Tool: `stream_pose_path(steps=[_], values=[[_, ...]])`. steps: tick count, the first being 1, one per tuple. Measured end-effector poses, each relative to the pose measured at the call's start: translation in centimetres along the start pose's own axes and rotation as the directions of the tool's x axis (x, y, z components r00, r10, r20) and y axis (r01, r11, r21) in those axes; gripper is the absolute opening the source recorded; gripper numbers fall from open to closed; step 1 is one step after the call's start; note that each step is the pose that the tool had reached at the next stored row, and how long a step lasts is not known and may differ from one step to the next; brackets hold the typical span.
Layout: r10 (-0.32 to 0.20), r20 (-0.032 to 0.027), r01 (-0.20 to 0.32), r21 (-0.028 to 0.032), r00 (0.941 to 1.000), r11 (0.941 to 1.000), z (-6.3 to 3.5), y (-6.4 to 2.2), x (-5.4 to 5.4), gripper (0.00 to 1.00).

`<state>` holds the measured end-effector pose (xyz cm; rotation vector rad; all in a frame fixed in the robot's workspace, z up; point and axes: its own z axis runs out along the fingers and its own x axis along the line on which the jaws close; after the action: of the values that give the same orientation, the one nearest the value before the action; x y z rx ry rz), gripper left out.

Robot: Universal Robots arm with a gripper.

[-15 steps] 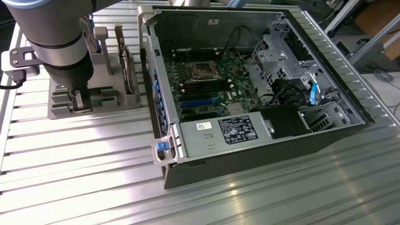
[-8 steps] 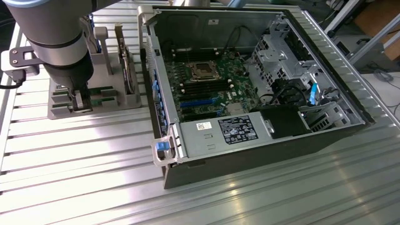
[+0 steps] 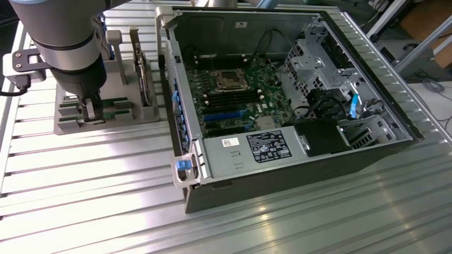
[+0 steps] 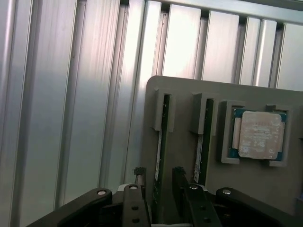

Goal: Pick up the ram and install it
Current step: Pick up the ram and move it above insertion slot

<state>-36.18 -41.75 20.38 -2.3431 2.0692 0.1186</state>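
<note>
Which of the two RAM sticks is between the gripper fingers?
The thin green RAM stick farther from the square silver CPU chip; the open gripper straddles it. The other stick, beside the CPU, stands outside.

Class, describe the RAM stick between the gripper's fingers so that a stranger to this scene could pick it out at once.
Beside the open computer case stands a grey holder with two slots and a square recess holding a CPU. Each slot holds a green stick on edge; the ram is the one farther from the CPU, between the fingers of the open gripper.
</note>
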Motion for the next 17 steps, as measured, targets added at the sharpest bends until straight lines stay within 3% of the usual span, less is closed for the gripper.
stream_pose_path(steps=[9, 11, 13, 17], values=[[0.0, 0.0001, 0.0, 0.0, 1.0, 1.0, 0.0, 0.0, -0.02, 0.35], [0.0, 0.0001, 0.0, 0.0, 1.0, 1.0, 0.0, 0.0, -0.02, 0.22], [0.0, 0.0002, 0.0, 0.0, 1.0, 1.0, 0.0, 0.0, -0.02, 0.16], [0.0, 0.0002, 0.0, 0.0, 1.0, 1.0, 0.0, 0.0, -0.02, 0.14]])
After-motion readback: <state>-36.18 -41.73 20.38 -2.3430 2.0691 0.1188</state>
